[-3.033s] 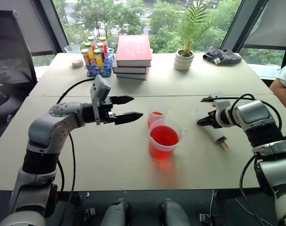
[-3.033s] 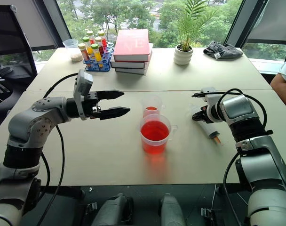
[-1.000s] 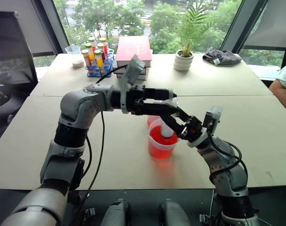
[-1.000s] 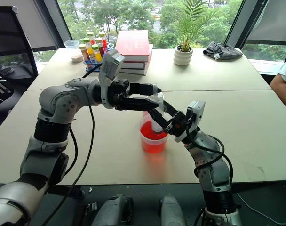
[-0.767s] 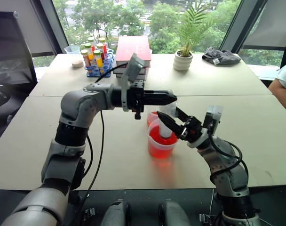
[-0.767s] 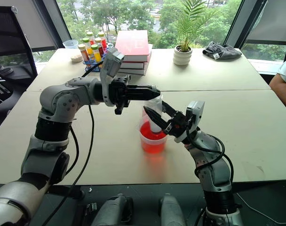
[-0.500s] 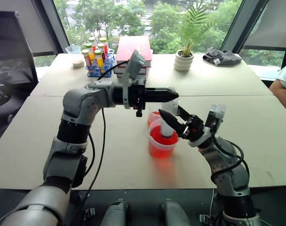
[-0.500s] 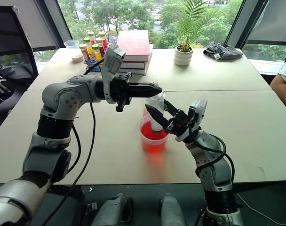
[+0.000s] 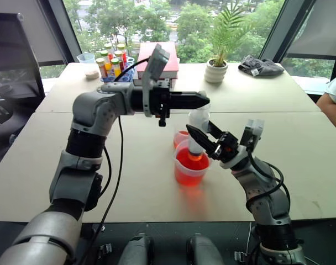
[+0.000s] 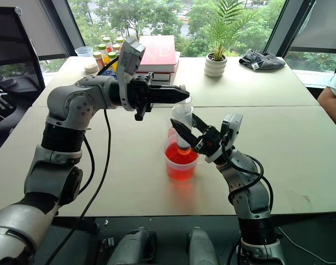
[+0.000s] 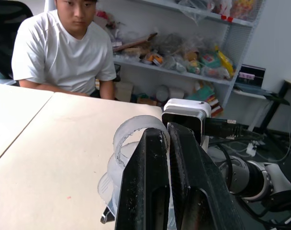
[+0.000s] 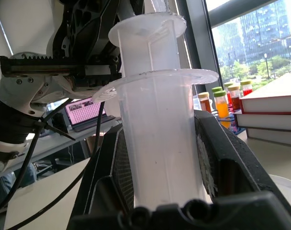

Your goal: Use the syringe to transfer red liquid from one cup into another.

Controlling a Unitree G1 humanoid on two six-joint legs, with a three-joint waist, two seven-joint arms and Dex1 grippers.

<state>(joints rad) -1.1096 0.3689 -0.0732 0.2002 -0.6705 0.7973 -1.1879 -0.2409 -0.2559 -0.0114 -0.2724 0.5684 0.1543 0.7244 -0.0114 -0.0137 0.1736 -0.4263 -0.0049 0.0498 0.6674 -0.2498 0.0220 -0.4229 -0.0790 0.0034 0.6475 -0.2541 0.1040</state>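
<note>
The syringe (image 9: 198, 122) stands upright with its tip down in the wide beaker (image 9: 180, 172), which holds red liquid (image 9: 184, 164). My right gripper (image 9: 200, 133) is shut around the clear barrel (image 12: 160, 139) from the right. My left gripper (image 9: 205, 100) reaches in level from the left and is shut on the white plunger top (image 11: 132, 130), which stands a little above the barrel's flange (image 12: 161, 76). The small cup (image 9: 179, 137) sits just behind the beaker with a little red liquid in it.
At the back of the table are a stack of red books (image 9: 157, 58), a rack of capped tubes (image 9: 114, 66), a potted plant (image 9: 216, 67) and a dark cloth (image 9: 260, 66). A person in a white shirt (image 11: 64, 52) sits at the table's right side.
My left gripper went from open around the plunger top to shut on it, then rose a little with the plunger. The right gripper kept the barrel in place.
</note>
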